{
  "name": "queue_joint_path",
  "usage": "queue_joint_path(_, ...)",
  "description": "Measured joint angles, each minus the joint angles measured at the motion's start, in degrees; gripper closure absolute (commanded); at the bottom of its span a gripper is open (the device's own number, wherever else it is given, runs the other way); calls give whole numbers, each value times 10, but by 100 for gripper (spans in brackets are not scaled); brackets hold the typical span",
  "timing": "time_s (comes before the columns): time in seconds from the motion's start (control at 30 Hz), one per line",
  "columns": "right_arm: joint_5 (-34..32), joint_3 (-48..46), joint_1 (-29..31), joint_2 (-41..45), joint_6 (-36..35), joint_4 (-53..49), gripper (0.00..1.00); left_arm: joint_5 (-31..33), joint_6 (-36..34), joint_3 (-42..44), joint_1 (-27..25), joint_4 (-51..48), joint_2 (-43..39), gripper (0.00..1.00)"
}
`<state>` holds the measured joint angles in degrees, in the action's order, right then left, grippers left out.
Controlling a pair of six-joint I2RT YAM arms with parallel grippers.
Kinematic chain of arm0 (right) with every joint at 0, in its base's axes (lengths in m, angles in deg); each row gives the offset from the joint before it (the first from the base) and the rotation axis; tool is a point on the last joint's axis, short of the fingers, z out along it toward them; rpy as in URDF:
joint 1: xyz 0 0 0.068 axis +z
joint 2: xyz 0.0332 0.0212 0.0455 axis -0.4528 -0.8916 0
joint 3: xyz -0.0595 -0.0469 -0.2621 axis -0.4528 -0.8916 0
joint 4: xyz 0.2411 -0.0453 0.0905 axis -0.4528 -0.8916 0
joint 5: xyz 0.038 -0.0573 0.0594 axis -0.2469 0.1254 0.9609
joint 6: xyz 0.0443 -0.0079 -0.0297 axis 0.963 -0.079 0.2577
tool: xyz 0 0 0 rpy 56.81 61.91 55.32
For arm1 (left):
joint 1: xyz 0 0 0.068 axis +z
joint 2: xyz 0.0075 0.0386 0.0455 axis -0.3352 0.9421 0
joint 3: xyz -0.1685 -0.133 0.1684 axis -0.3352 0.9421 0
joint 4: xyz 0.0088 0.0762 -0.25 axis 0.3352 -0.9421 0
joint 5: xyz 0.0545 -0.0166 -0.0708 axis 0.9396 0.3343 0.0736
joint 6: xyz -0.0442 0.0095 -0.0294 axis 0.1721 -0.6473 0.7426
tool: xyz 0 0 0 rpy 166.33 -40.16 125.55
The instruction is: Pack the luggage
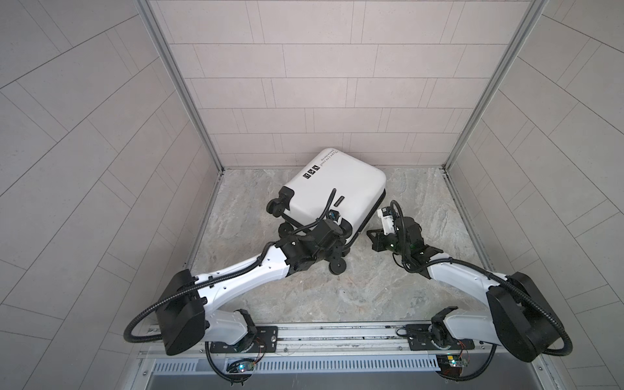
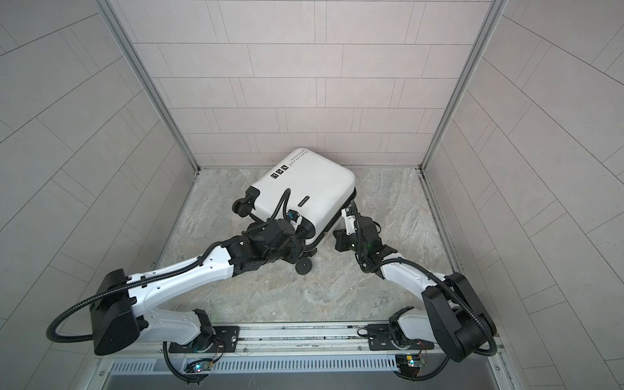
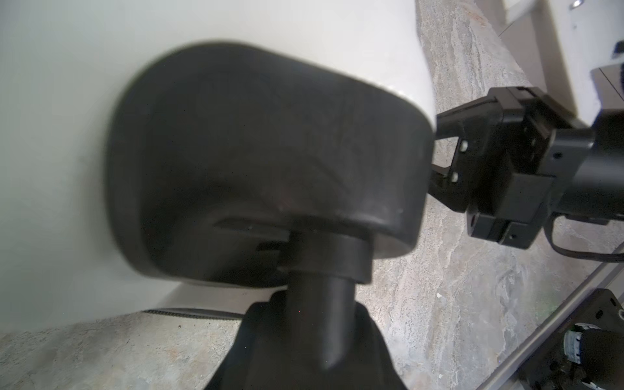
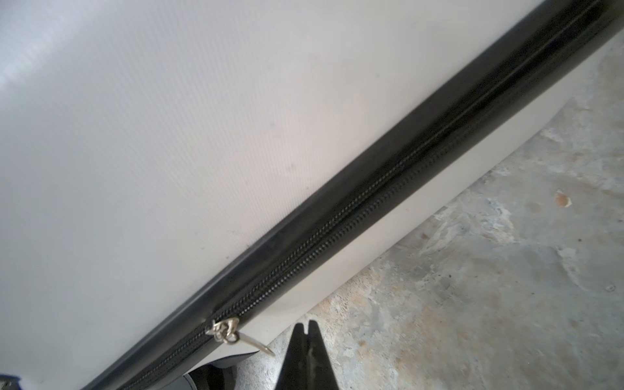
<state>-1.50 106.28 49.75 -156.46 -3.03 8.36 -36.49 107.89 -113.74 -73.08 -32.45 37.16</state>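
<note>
Crowding a caster (image 3: 270, 162) of the stiff, slick luggage (image 1: 334, 182), left gripper's (image 1: 339, 229) hold is unclear; right gripper (image 4: 305, 332), shut and empty, sits just beside the zipper pull (image 4: 224, 329), likely the best purchase.

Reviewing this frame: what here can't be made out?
- Luggage contents: closed shell hides them, all views.
- Left gripper jaws: its own wrist covers them in both top views; the left wrist view is mostly a blurred wheel housing.
- Lettering: too small in both top views.
- Zipper band ends: cut off by the right wrist view's edges.
</note>
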Motion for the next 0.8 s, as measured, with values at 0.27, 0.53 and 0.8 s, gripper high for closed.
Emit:
queue_joint_path(0.27, 33, -4, -8, 20, -20, -4, 65, -2, 1, 4, 0, -10, -10, 100)
queue_joint_path(0.53, 22, -36, -9, 75, -27, 0, 44, 0, -3, 31, 0, -23, -48, 100)
queue_joint_path(0.8, -79, -53, 54, 104, -73, -10, 51, 0, -3, 51, 6, -43, -84, 100)
